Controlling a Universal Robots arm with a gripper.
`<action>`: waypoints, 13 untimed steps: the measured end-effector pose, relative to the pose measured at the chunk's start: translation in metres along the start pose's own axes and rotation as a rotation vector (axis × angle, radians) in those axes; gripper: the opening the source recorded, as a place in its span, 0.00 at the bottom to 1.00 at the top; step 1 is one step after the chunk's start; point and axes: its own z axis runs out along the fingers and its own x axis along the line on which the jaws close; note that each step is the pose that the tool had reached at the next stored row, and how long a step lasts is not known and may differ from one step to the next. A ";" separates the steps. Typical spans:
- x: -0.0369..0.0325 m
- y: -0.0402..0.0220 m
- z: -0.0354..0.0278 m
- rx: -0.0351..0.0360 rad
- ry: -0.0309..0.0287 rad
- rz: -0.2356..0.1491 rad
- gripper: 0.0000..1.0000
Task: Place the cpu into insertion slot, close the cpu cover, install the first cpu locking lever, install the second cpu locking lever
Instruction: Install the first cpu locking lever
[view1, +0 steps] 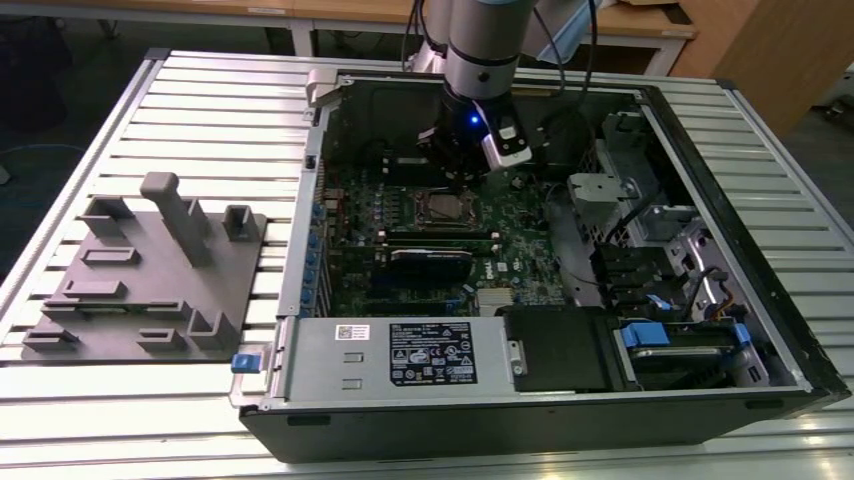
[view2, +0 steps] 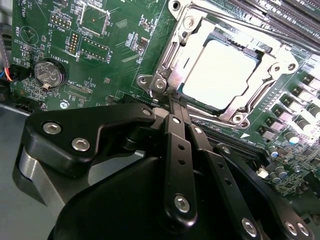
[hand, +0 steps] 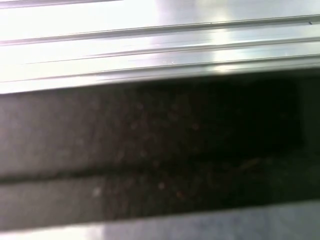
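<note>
My gripper (view2: 172, 102) has its 2 fingers pressed together into 1 narrow tip, with nothing visible pinched between them. In the second wrist view that tip sits at the near corner of the socket (view2: 159, 84); I cannot tell whether it touches. The cpu (view2: 222, 75) already lies flat in the insertion slot. Its dull silver top shows through the window of the cpu cover (view2: 187, 50), which lies down around it. I judge that placing and closing are done and that the work in hand is a locking lever at this corner. Whether either lever is hooked I cannot tell.

Reading the exterior view as a dial centred on the socket, my gripper (view1: 465, 175) hangs at 12 o'clock just above it, inside the computer case (view1: 747, 160). The power supply box (view1: 400, 352) lies at 6 o'clock, and the grey fixture (view1: 147, 280) stands well apart at 9 o'clock.

To do this step well, I should bear on the lever wire alone with the closed tip, never on the cover or the cpu. The push should follow the lever's swing, down and sideways, so that it slips under its hook. I should go slowly, because a slip here would land the tip on the green motherboard (view2: 100, 45) and its small parts.
</note>
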 end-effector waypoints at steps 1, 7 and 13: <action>0.0000 0.0000 0.0000 0.0015 -0.0002 0.000 0.11; 0.0000 0.0010 0.0000 0.0052 -0.0005 0.000 0.11; -0.0001 0.0025 0.0006 0.0091 -0.0009 0.000 0.11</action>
